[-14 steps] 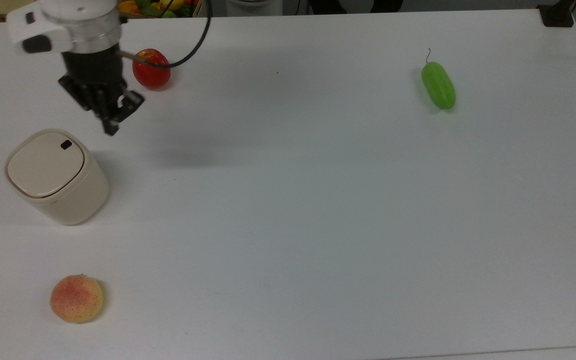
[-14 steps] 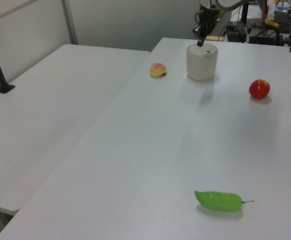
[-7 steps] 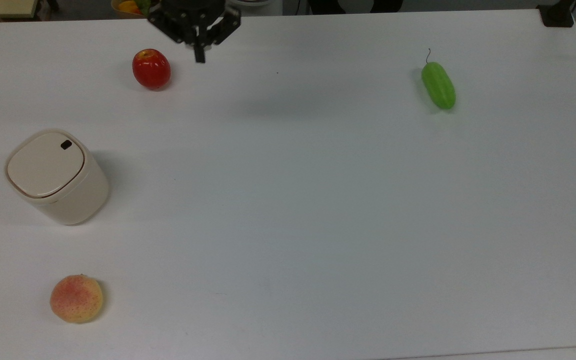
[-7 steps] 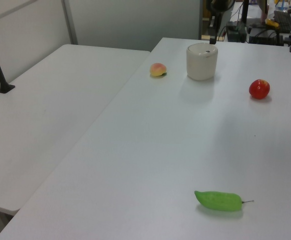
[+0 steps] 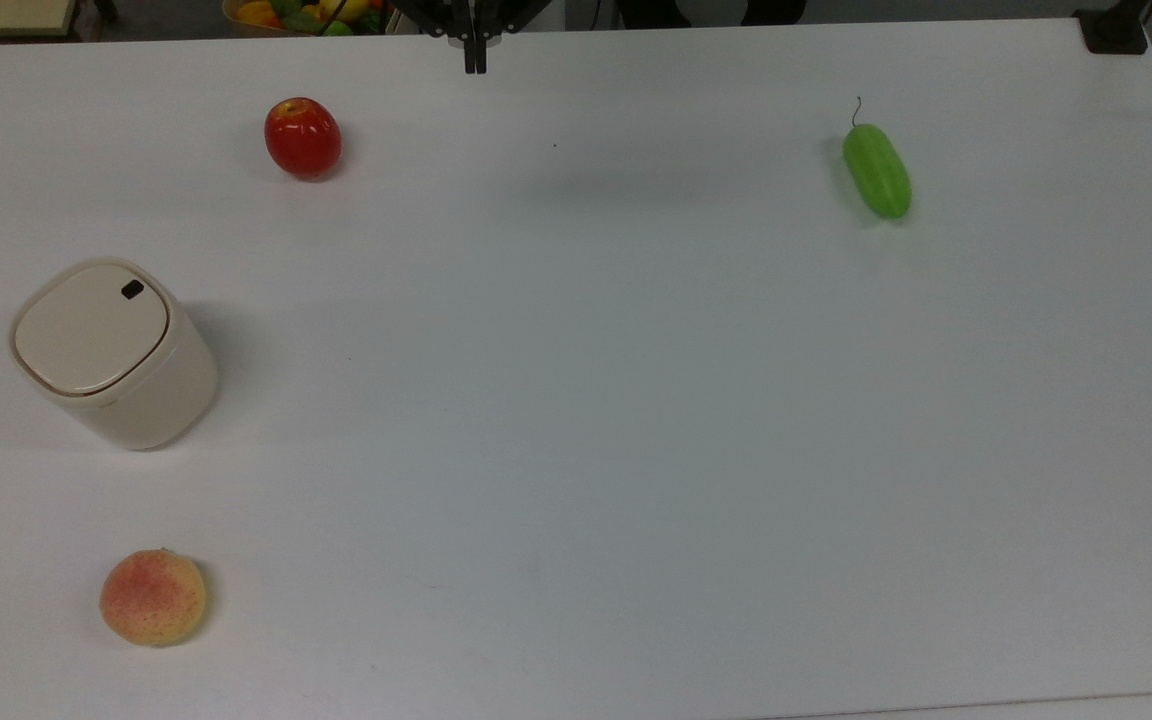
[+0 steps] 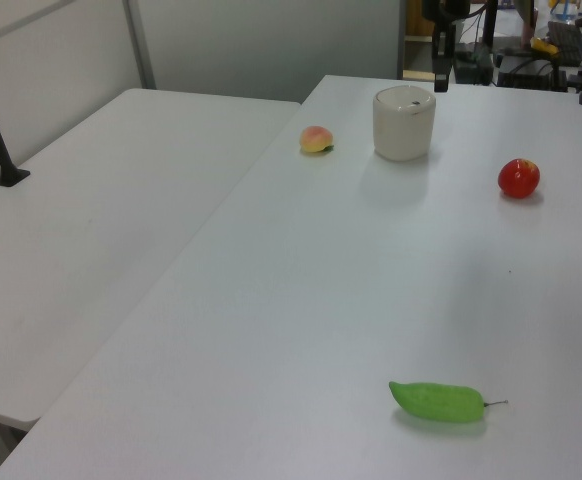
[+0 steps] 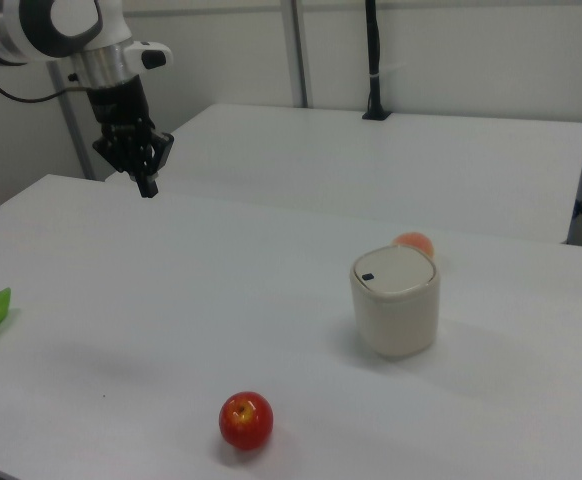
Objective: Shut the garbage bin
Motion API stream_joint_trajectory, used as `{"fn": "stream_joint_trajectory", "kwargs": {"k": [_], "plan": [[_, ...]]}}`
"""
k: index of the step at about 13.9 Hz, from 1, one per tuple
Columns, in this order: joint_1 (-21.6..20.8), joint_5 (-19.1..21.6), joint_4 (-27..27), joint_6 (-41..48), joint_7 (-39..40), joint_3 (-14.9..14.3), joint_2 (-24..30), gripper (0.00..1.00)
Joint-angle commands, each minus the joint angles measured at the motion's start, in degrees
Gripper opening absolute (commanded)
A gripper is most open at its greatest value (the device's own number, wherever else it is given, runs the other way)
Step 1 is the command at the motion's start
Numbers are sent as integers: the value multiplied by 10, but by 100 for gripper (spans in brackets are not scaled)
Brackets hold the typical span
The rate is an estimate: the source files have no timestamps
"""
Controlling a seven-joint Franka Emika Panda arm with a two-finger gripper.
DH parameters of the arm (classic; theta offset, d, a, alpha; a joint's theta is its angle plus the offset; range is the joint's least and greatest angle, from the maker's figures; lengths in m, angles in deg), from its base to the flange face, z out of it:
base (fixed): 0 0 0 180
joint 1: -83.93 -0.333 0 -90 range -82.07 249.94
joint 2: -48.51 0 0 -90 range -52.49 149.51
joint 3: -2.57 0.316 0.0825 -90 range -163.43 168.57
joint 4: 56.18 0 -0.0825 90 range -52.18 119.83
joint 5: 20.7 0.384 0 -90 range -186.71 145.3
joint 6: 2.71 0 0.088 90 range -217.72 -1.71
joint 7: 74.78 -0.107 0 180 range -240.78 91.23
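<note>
in the top view, the garbage bin [image 5: 111, 352] is standing with its lid down flat at the top view's left on the white worktop [image 5: 596, 400], between a red apple [image 5: 303, 137] and a peach [image 5: 152, 597]. the hand [image 5: 475, 55] is hanging at the far edge, fingers pressed together, gripping nothing. in the left view, a green cucumber [image 6: 437, 401] is lying nearest, and the hand seems to be sitting behind the bin. in the right view, the hand is hovering well apart from the bin.
</note>
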Motion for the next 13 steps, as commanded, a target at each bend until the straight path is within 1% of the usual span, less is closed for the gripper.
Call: {"fn": "stream_joint_trajectory", "kwargs": {"k": [1,2,5,13], "plan": [[-4,5,19,9,-2,-8,20,92],[-5,2,19,8,-22,-8,20,100],[-5,-5,20,7,-60,-8,20,100],[1,-5,19,8,-60,-11,28,100]]}}
